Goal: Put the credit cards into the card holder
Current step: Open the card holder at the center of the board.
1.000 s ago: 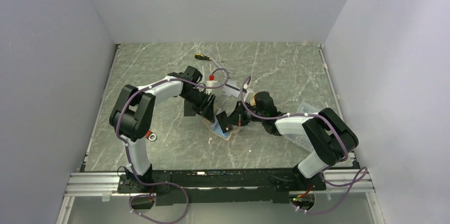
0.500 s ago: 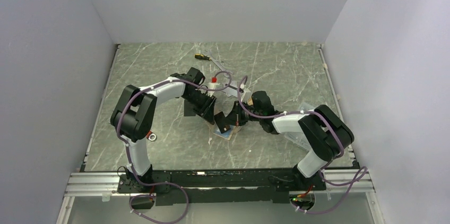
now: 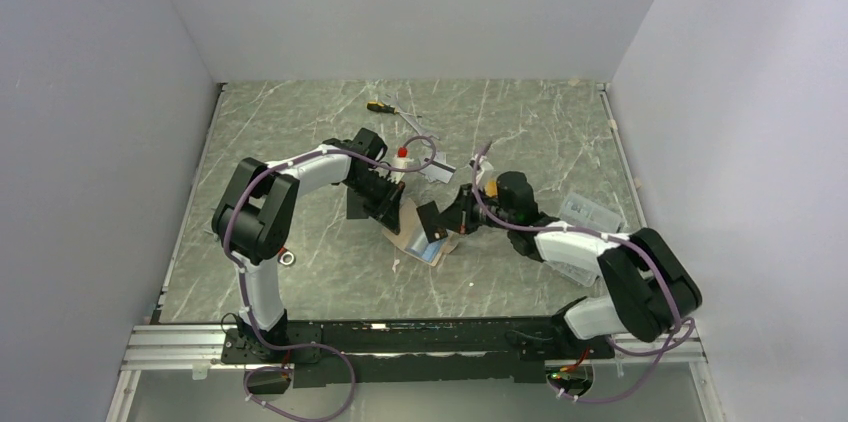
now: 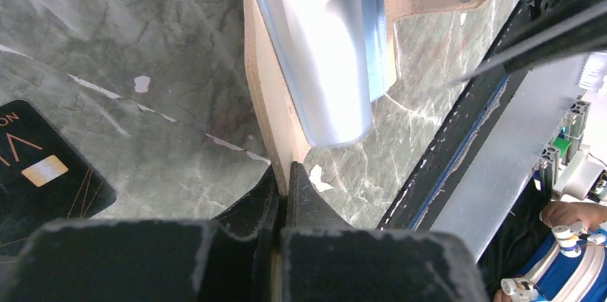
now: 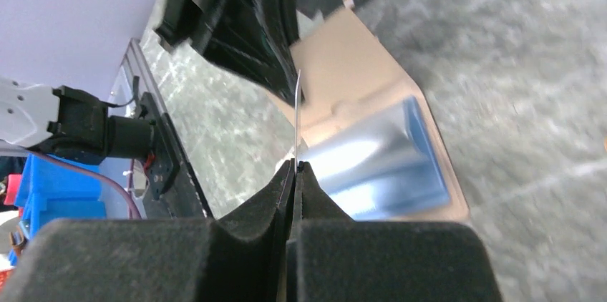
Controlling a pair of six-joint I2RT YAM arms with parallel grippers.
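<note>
The card holder (image 4: 266, 94) lies open on the worktop (image 4: 143, 44) between the two arms, its blue pocket (image 4: 322, 51) facing up. The left jaws, half open a second ago, are now pinched shut on its tan edge, which should pin it steady for loading. The right jaws are closed on a thin card (image 5: 297, 112), held edge-on just above the pocket. A black card (image 4: 39, 173) waits on the worktop nearby.

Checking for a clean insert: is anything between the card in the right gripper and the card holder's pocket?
Nothing visible lies between them. The card in the right gripper hangs edge-on just over the card holder by its blue pocket. The left gripper, clamped on the holder's edge, crowds the card's far end.
</note>
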